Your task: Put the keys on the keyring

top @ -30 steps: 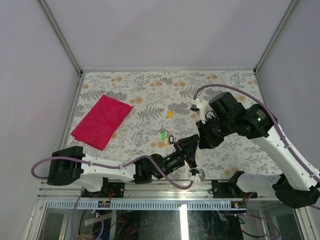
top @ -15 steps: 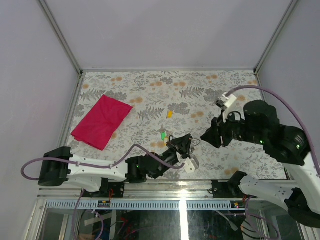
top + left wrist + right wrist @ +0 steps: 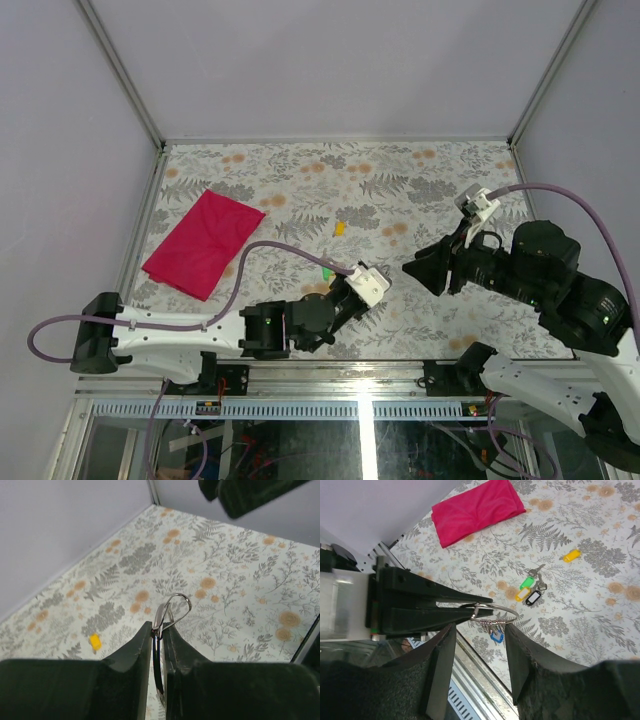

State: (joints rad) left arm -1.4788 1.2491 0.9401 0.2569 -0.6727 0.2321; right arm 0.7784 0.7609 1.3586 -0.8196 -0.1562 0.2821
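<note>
**Keyring pinched, keys down on the surface**

The left fingers (image 3: 131,655) are clamped tight on the keyring (image 3: 169,611), holding it up above the floral surface (image 3: 240,580). The right fingers (image 3: 439,665) are spread wide, gripping nothing, facing the ring. The keys (image 3: 529,586), tagged green, yellow and black, lie bunched on the surface. A blue tag (image 3: 496,637) shows just under the ring.

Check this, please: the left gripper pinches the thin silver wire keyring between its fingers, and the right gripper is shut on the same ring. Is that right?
Not quite. The left gripper does pinch the thin silver wire keyring, but the right gripper is open, not shut on the ring. The right wrist view shows its two fingers spread well apart.
</note>
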